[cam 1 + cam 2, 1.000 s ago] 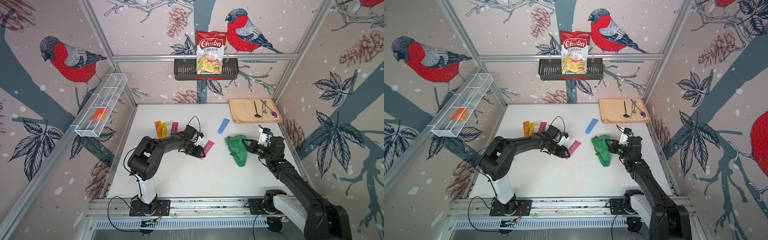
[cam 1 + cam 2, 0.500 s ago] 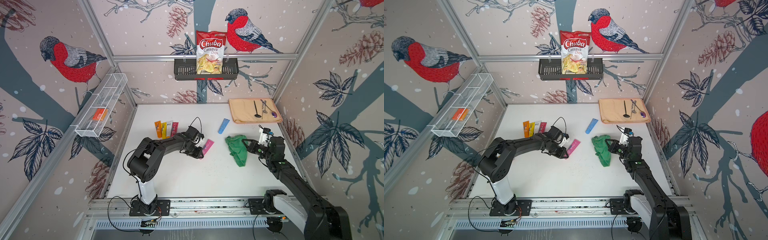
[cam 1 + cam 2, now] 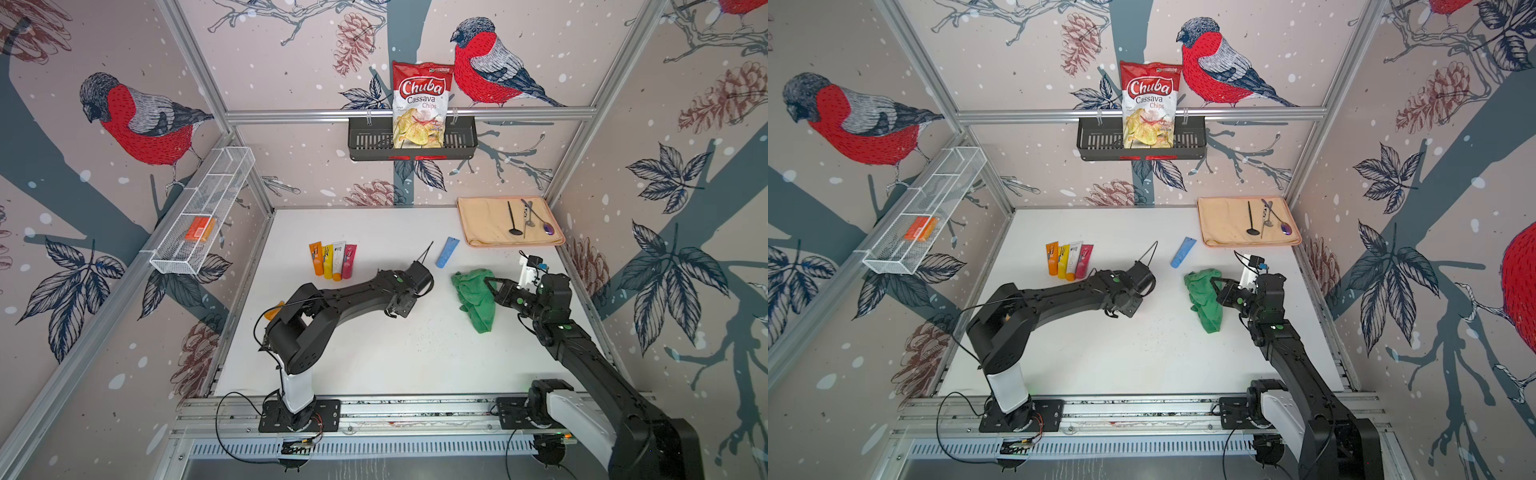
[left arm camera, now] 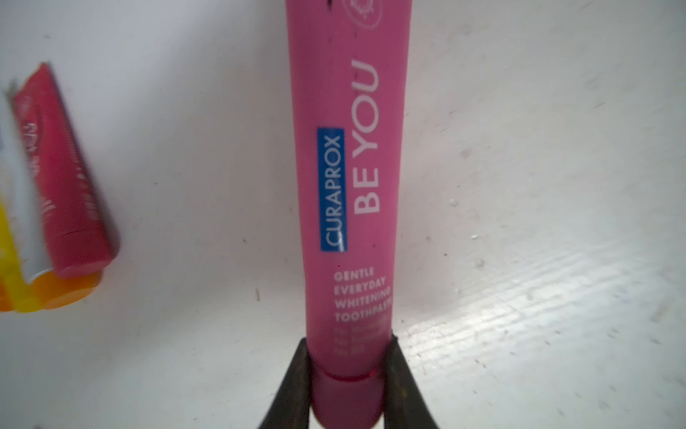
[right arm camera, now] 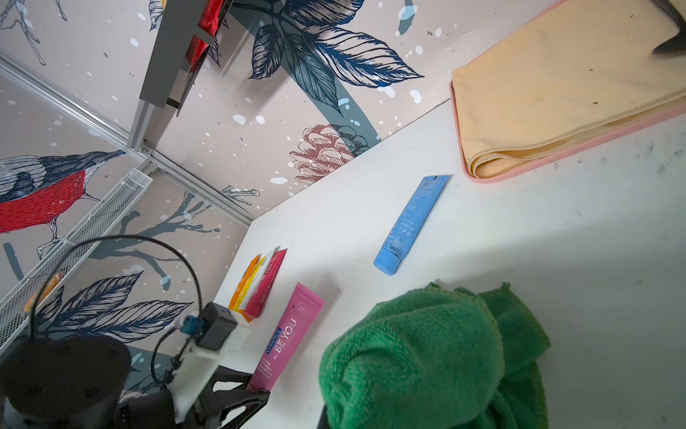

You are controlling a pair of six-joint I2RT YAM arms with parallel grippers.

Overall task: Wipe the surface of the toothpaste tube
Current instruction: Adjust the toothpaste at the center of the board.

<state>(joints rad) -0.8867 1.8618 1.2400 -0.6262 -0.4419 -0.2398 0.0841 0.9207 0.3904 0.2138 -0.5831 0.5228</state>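
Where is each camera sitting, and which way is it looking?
Top views: high above the arms' bases, looking down at the white table; left arm and right arm both show.
Left wrist: behind the left gripper, looking along the pink toothpaste tube it clamps; only its fingers show.
Right wrist: on the right arm, looking over the green cloth towards the left arm's wrist; little of its own arm shows.
Shared: both wrist views show the pink toothpaste tube.

Black arms with white base links, green dots, looping cables; left tool dark, tapered.
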